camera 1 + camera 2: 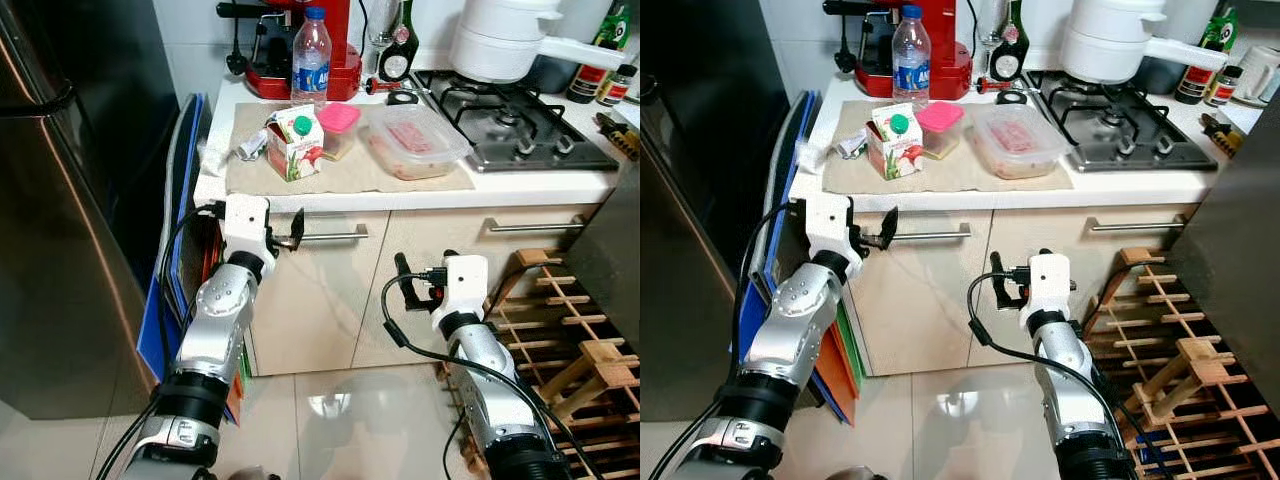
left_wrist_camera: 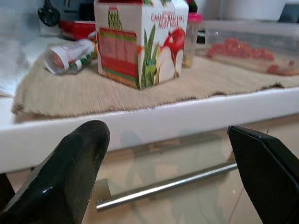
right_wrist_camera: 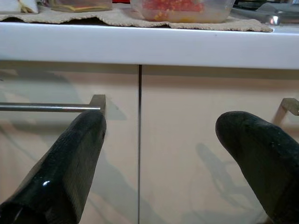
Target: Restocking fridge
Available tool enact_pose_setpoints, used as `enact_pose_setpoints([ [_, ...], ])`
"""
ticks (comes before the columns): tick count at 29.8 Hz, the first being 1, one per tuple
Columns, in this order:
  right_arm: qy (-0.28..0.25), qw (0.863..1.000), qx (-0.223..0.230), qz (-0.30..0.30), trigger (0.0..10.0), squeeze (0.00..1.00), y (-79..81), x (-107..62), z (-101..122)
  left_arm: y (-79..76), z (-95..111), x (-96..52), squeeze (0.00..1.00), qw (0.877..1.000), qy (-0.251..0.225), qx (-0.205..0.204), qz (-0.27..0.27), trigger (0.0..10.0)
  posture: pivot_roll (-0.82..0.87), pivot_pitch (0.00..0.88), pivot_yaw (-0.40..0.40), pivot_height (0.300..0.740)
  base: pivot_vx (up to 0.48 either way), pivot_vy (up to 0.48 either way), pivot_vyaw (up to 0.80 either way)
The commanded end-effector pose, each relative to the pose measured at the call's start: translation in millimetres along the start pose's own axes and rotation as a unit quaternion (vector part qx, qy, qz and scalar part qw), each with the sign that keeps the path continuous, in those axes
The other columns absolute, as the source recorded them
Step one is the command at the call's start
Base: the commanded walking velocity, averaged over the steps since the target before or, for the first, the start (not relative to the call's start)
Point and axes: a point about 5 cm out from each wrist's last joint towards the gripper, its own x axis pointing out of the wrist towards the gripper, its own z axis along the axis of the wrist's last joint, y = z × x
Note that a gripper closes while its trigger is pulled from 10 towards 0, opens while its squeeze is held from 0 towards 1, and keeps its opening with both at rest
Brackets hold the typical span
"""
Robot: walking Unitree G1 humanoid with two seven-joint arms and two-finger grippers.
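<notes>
nearby, water bottle [image 1: 311, 52] behind juice carton [image 1: 293, 142], clear food tub [image 1: 414, 140] beside

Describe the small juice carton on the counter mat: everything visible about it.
The juice carton is a small gable-top box, apparently coated cardboard, white with red apples, green leaves and red lettering, and a green screw cap on its sloped top. It stands upright and closed on the beige woven mat, turned corner-forward toward the counter edge. A pink-lidded tub stands close on its right, a fallen small tube-like package on its left; contact with either is unclear. The left tool, open, is below counter height, apart from it.
</notes>
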Motion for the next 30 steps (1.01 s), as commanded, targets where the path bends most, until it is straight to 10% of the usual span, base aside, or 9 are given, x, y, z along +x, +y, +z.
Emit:
enact_pose_setpoints([
  [1, -0.010, 1.000, 0.000, -0.002, 10.0, 0.00, -1.5, 4.4, 8, -4.1, 2, -0.3, 0.00, 1.000, -0.003, 0.003, -0.008, 10.0, 0.00, 0.000, 0.003, 0.740, 0.000, 0.000, 0.00],
  [30, -0.013, 0.999, 0.013, -0.027, 10.0, 0.00, -11.6, 22.4, 17, -1.9, -10, 2.4, 0.00, 0.999, 0.022, -0.024, 0.020, 10.0, 0.00, 0.000, -0.008, 0.740, 0.000, 0.000, 0.00],
])
